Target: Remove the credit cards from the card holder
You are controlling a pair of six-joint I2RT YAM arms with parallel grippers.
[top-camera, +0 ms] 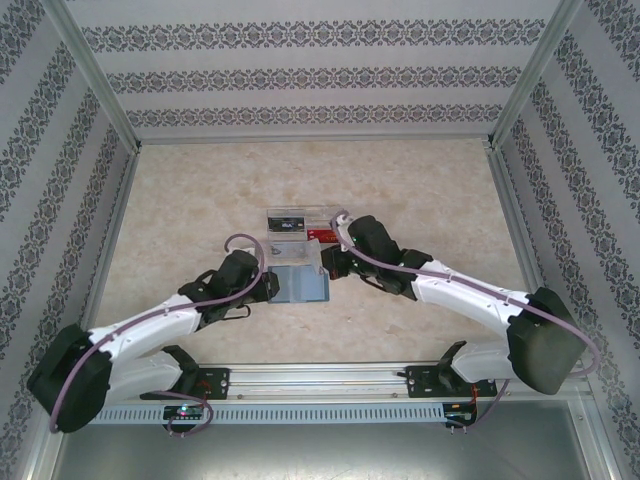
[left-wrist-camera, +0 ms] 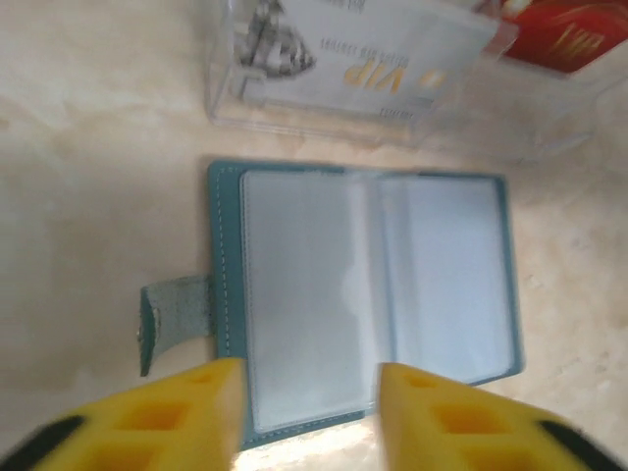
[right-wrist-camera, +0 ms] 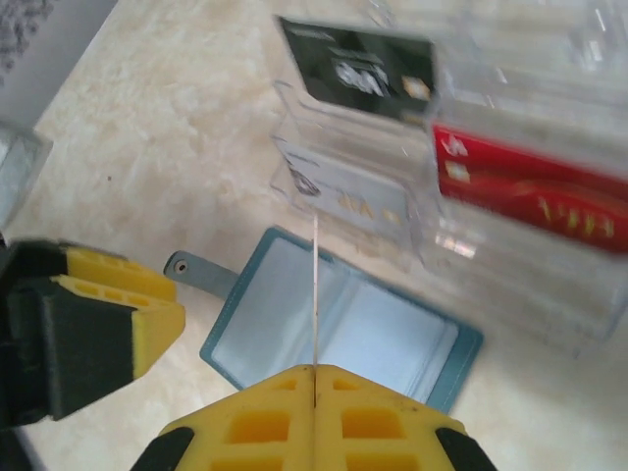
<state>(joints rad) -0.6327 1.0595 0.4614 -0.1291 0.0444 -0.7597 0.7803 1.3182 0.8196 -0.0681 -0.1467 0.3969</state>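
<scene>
The small teal-blue bifold card holder (top-camera: 298, 285) is laid open and flat on the beige marbled tabletop (top-camera: 200, 200), long axis left to right, grey strap tab (left-wrist-camera: 172, 319) toward the left arm, just beside a clear plastic compartment tray (left-wrist-camera: 218, 93). The table is enclosed by patterned wallpaper walls (top-camera: 300, 75). The left gripper (left-wrist-camera: 309, 392) is held spread at the holder's edge. The right gripper (right-wrist-camera: 314, 378) is clamped on a thin pale card (right-wrist-camera: 315, 285), seen edge-on.

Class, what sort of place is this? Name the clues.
Probably a staged robot test booth: wallpapered panels in metal framing enclose a marbled tabletop, with the left arm and right arm bolted to a rail.
</scene>
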